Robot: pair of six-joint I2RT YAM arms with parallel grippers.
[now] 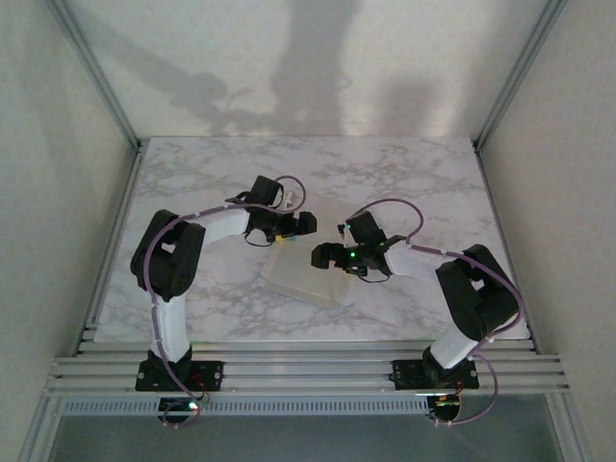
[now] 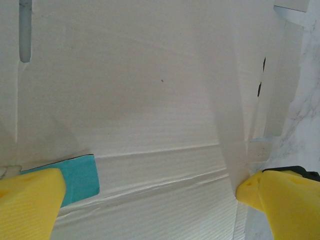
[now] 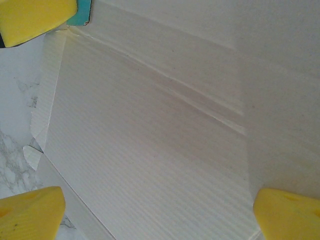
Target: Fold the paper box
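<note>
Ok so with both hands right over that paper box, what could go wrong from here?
1. The left hand and right hand, both open, crowd the same paper box; a yellow finger of the left one sits at the corner in the right wrist view, so they might collide.
2. The box lies loose on the marble table, so a push could slide it rather than fold it.
3. Pressing off the crease may buckle the panel.

table [image 1: 404,173]: white marble | walls [image 1: 58,115]: plain white | frame [image 1: 308,371]: aluminium rails
</note>
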